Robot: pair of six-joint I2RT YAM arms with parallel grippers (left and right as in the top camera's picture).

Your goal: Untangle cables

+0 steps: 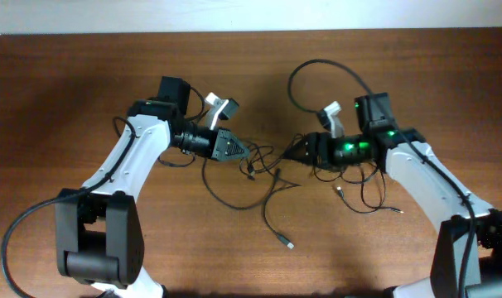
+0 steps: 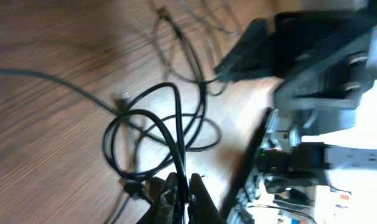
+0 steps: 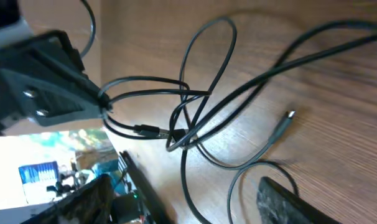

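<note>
Thin black cables (image 1: 263, 170) lie in loose tangled loops on the wooden table between my two grippers. One strand trails to a small plug (image 1: 289, 244). My left gripper (image 1: 241, 150) is shut on one cable strand; in the left wrist view the jaws (image 2: 186, 194) pinch a strand that rises into the loops (image 2: 157, 130). My right gripper (image 1: 294, 152) faces it from the right. In the right wrist view its fingers (image 3: 182, 196) are wide open, with a strand of the cables (image 3: 188, 121) running between them untouched. A plug end (image 3: 285, 123) lies near.
More thin cable loops (image 1: 367, 194) lie under the right arm. A thicker black arm cable (image 1: 317, 70) arcs at the back. The table's far edge (image 1: 251, 31) meets a white wall. The left arm's own cable (image 1: 23, 219) loops at the front left.
</note>
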